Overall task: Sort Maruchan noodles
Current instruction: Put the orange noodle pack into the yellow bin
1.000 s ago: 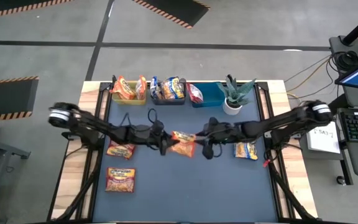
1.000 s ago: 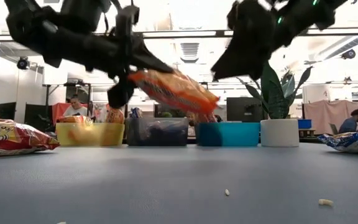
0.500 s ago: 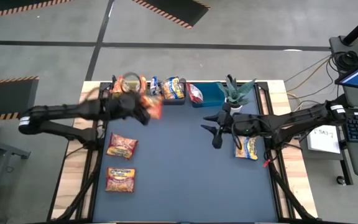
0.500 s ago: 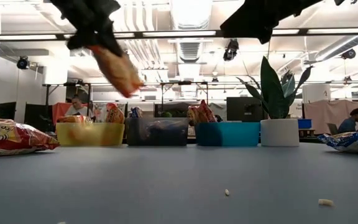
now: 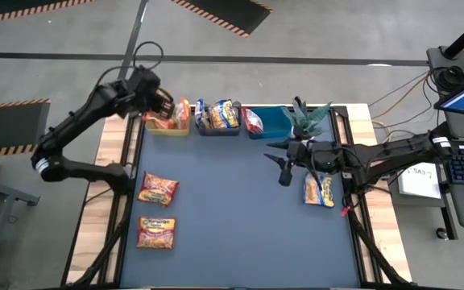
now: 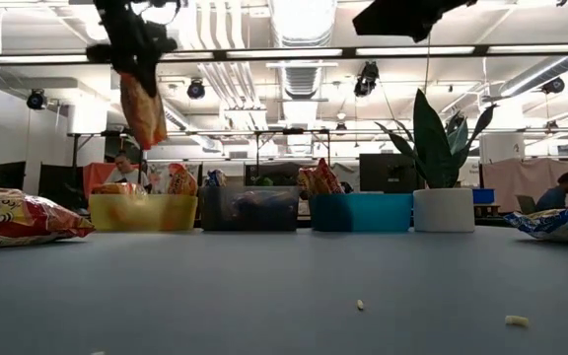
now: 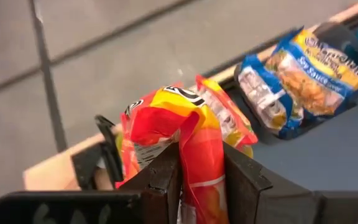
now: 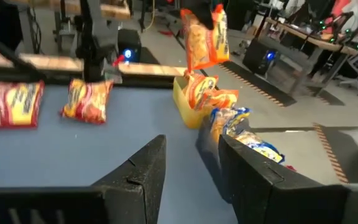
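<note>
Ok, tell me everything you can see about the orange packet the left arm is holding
The orange packet is crinkly, glossy plastic, orange and red with yellow print. The left tool is shut on it, both fingers pressing its sides, so it is creased in the middle. It hangs roughly upright in the air above the yellow bin, touching nothing but the fingers. Similar orange packets already sit in that bin.

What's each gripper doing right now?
Left gripper: shut on an orange crinkly plastic noodle packet, above the yellow-green bin.
Right gripper: open, empty, mid-table.

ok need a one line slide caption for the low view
Left gripper holds an orange noodle packet above the yellow bin.
</note>
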`<state>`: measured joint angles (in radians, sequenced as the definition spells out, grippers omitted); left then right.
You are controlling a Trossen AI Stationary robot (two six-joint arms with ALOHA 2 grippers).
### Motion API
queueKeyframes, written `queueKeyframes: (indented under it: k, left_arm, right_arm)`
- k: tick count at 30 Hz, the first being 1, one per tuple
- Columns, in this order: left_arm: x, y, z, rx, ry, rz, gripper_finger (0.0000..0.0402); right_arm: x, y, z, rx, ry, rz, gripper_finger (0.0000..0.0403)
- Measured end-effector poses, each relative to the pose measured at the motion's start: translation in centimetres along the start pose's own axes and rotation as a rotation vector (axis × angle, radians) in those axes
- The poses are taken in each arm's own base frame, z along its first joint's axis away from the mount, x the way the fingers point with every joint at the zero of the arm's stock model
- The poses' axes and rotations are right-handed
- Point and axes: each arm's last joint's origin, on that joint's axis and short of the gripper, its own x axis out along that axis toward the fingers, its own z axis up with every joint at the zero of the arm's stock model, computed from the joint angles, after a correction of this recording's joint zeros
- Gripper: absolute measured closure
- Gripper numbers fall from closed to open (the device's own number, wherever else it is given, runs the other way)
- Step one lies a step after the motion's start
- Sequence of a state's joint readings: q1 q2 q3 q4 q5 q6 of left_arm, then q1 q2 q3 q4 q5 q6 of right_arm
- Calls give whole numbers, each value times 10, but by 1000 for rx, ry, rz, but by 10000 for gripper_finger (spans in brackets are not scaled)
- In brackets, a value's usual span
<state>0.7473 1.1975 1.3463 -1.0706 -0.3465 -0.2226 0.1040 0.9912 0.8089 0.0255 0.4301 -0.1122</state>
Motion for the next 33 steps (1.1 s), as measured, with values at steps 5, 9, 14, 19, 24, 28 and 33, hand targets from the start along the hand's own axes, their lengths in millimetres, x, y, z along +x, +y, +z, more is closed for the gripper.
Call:
queueKeyframes:
  k: [5,9,14,19,24,28,33]
  left_arm:
    - [41,8,10,-7,113,30,327]
    - [75,4,14,24,204,55,327]
    - [107,-2,23,65,276,67,327]
    - [126,-8,33,88,318,69,327]
    - [139,-13,40,110,359,16,327]
    - [149,-15,39,119,399,16,327]
    - [156,-15,37,132,421,28,327]
  right_arm:
    - [-4,-1,-6,-40,60,8,272]
    - [-6,-2,-8,-54,90,12,273]
    - [-7,-2,-9,-68,97,14,271]
    - [-7,-2,-10,-78,103,15,274]
    - [-7,-2,-11,-80,111,16,270]
    - [-7,-2,-11,-69,111,16,269]
    - [-7,-2,-12,-62,116,16,275]
